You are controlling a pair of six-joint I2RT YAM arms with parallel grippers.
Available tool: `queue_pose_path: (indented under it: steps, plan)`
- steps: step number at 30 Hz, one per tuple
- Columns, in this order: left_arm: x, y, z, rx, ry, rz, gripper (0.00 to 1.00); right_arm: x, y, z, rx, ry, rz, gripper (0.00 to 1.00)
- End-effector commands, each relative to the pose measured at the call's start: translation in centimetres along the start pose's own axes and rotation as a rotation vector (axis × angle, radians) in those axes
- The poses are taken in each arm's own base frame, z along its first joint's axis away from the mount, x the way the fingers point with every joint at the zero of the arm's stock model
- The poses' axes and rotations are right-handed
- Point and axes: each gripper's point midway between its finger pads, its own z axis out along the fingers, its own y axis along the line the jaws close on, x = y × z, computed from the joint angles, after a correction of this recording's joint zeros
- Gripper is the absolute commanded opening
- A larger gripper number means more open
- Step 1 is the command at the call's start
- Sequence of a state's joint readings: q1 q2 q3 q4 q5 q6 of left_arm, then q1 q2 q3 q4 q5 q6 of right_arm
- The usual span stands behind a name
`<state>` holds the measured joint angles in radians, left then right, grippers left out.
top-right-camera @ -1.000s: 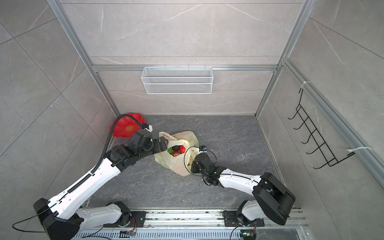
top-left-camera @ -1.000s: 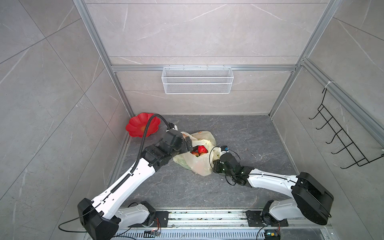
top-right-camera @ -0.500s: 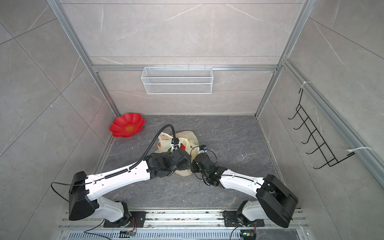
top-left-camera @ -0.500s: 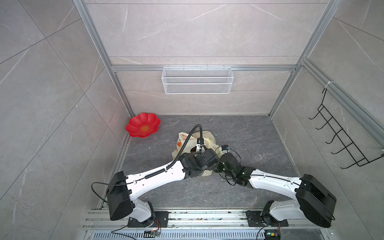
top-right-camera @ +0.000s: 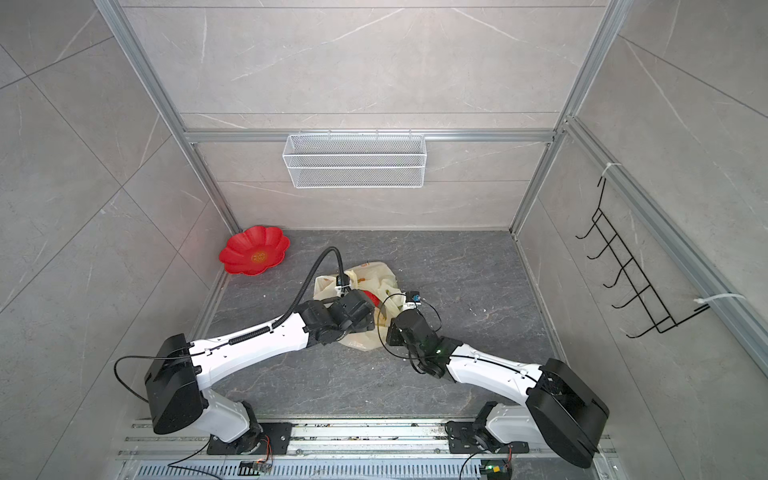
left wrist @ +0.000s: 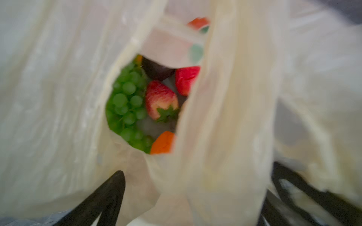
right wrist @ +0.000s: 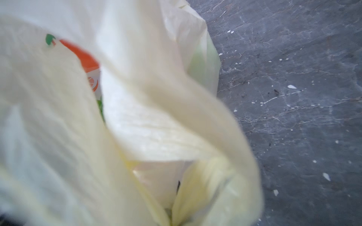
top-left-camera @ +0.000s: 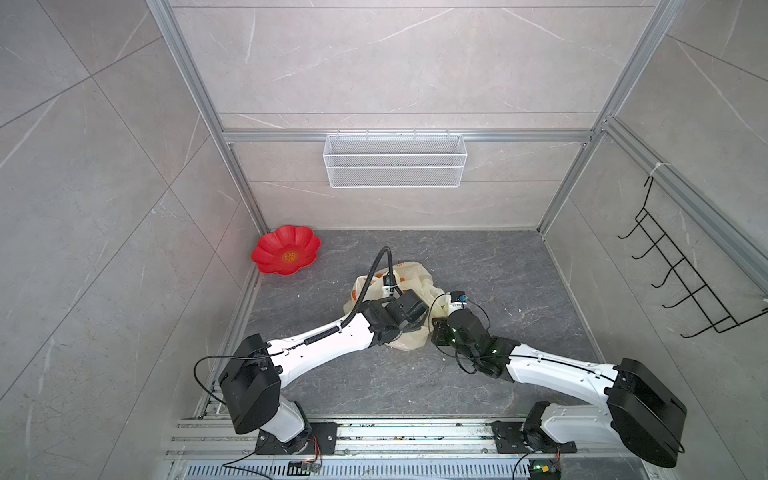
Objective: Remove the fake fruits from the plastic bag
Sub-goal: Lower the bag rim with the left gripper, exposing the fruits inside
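You swung the left arm round from the plate side to the front of the plastic bag (top-left-camera: 409, 274) in that last second. The left gripper (left wrist: 196, 170) ended up right at the bag's mouth, fingers spread wide, with loose film draped between them and nothing pinched. The right gripper (top-left-camera: 436, 330) had shifted a little to the right and was clamped tight on a bunched bit of the bag, propping the mouth open. All the fruit I could see sat inside: grapes (left wrist: 127, 105), strawberry (left wrist: 161, 101), a dark round fruit (left wrist: 156, 71) and an orange piece (left wrist: 163, 142). The red plate (top-left-camera: 286, 255) sat well off in the corner. My guess is you'd lined up a straight reach in, with the strawberry easiest. That loose film could snag, though.
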<state>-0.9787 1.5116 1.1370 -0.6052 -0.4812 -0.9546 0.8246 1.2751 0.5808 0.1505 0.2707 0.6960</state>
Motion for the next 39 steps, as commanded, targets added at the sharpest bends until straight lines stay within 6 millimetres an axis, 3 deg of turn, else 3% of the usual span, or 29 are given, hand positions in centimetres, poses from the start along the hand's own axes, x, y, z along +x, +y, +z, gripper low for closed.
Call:
queue_pose_path:
  steps: [1,6,9,16,21,27,31,35,39]
  plan:
    - [-0.2,3.4,-0.8,-0.031,-0.056,-0.106,0.79,-0.1,-1.7,-0.5,0.070,-0.024,0.038,0.00]
    - [1.0,7.8,0.0,0.009,-0.096,-0.252,0.52,1.1,-2.1,0.1,0.064,0.017,0.063,0.00]
    - [0.8,9.4,0.5,0.071,-0.145,-0.312,0.39,2.1,-1.9,0.8,0.049,0.054,0.059,0.00]
    - [1.3,11.1,2.8,0.226,-0.131,-0.398,0.20,4.4,-2.1,1.8,0.034,0.124,0.087,0.00]
    - [1.1,12.2,3.6,0.203,-0.132,-0.373,0.18,5.7,-3.7,1.6,0.087,0.143,0.148,0.00]
    - [-1.2,9.9,5.6,0.260,-0.096,-0.279,0.17,6.6,-3.5,1.1,0.079,0.155,0.160,0.00]
    - [-3.3,8.2,8.0,0.291,-0.079,-0.230,0.17,6.2,-4.4,-0.3,0.117,0.118,0.177,0.00]
    - [-5.5,4.6,10.5,0.358,-0.043,-0.155,0.17,5.8,-6.5,-2.1,0.194,0.078,0.198,0.00]
    - [-7.3,-1.0,11.4,0.499,-0.010,-0.103,0.16,6.0,-8.5,-3.5,0.255,0.048,0.248,0.00]
